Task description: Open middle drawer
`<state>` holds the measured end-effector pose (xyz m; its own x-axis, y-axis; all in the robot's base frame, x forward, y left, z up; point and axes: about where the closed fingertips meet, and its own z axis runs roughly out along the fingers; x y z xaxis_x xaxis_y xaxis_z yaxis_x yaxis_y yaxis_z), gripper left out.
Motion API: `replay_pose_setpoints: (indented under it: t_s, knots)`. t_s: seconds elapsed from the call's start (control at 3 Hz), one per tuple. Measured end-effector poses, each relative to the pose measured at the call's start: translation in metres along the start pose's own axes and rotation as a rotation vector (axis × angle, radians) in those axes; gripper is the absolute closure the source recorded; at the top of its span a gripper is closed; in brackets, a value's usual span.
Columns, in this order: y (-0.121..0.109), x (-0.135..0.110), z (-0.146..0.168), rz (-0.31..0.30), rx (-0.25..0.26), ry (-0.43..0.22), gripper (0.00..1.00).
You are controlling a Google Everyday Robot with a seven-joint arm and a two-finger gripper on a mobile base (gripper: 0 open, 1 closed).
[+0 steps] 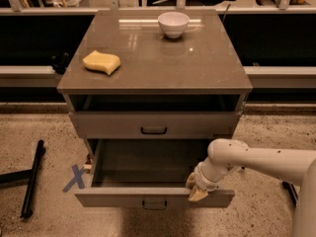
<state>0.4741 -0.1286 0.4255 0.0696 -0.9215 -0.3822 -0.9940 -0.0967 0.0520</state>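
Observation:
The middle drawer (pixel 123 197) stands pulled far out of the grey-taupe cabinet, and its inside looks empty. Its small dark loop handle (pixel 154 204) sits at the centre of the front. My gripper (pixel 197 187), with tan fingertips on a white arm coming from the right, rests at the top edge of the drawer's front, right of the handle. The upper drawer (pixel 153 125) above it is pulled partly open. The lowest drawer is hidden under the pulled-out one.
A yellow sponge (pixel 101 62) and a white bowl (pixel 173 23) sit on the cabinet top (pixel 163 63). A black rod (pixel 31 179) lies on the speckled floor at the left, beside a blue tape cross (pixel 75 177).

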Motion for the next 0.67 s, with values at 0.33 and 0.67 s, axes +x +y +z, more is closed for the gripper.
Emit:
replay_pose_setpoints:
  t_s: [0.33, 0.67]
  knots:
    - [0.0011, -0.0002, 0.0015, 0.000, -0.003, -0.001, 0.15]
    - [0.0020, -0.0003, 0.0028, 0.000, -0.006, -0.001, 0.00]
